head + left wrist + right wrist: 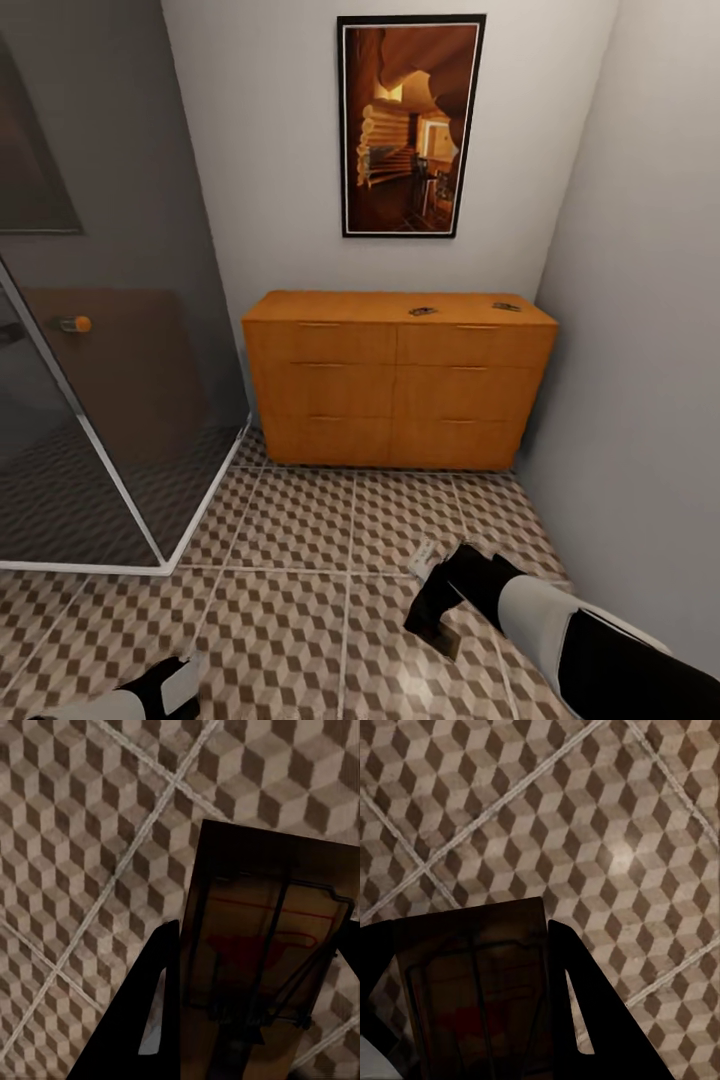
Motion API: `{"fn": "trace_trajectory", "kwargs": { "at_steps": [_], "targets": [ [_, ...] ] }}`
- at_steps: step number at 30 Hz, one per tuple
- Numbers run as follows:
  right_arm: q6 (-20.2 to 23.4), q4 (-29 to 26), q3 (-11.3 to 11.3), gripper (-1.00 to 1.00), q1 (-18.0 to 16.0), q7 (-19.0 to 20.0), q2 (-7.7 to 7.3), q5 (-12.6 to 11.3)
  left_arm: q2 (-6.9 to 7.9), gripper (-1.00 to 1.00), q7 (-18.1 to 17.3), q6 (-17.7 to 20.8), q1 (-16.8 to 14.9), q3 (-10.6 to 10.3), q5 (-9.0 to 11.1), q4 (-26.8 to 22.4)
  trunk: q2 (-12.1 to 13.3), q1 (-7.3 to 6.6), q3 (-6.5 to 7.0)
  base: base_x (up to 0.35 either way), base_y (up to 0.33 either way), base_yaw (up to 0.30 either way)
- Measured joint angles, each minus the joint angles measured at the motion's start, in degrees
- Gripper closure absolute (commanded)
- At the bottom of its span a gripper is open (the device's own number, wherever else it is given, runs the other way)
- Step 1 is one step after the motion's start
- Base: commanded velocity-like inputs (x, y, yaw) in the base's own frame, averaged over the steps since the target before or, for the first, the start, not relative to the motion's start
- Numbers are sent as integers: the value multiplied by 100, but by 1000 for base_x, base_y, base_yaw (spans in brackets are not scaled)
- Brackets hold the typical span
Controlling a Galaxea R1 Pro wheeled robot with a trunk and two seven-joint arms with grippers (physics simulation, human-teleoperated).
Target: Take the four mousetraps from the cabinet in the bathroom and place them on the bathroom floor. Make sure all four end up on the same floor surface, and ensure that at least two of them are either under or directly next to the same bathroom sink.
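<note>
Both grippers are gripping mousetraps over the bathroom floor (300, 520): left fingers (161, 1012) clamping one mousetrap (262, 967), right gripper (432, 612) seemingly another. Two more are sitting on the cabinet (400, 385). Light, stiff slabs; pinch the edges.

Two mousetraps lie flat on top of the orange-brown cabinet (398, 380), one (422, 311) near the middle, the other (506, 306) toward its right end. In front of the cabinet, above the cube-patterned bathroom floor (300, 520), each hand clamps another: left (259, 967), right (472, 990).
</note>
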Motion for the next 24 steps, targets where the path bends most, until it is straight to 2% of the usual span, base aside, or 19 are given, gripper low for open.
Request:
{"fn": "trace_trajectory", "kwargs": {
  "at_steps": [9,12,17,20,23,24],
  "targets": [
    [-9,-6,-31,100,213,-411,8,-16,-8,100,-4,-8,26,-2,4,0,0,0,-64,0,0,211],
    [-58,-3,-118,100,383,-652,5,-57,-8,100,-6,-8,28,-2,5,3,0,0,-83,0,0,230],
    [-454,-1,-339,100,932,-1498,4,-315,-10,100,-8,-8,52,-1,4,6,0,0,-115,0,0,233],
    [-886,2,-384,100,1289,-2293,8,-533,-38,100,-8,-3,79,2,6,11,0,0,-134,0,0,234],
    [-1243,1,-397,100,1609,-2911,22,-793,-88,100,-8,-5,209,5,4,2,0,0,-152,0,0,234],
    [-1316,2,-399,100,1666,-3005,25,-849,-99,100,-9,-6,238,0,1,0,0,0,-158,0,0,234]
  ]
}}
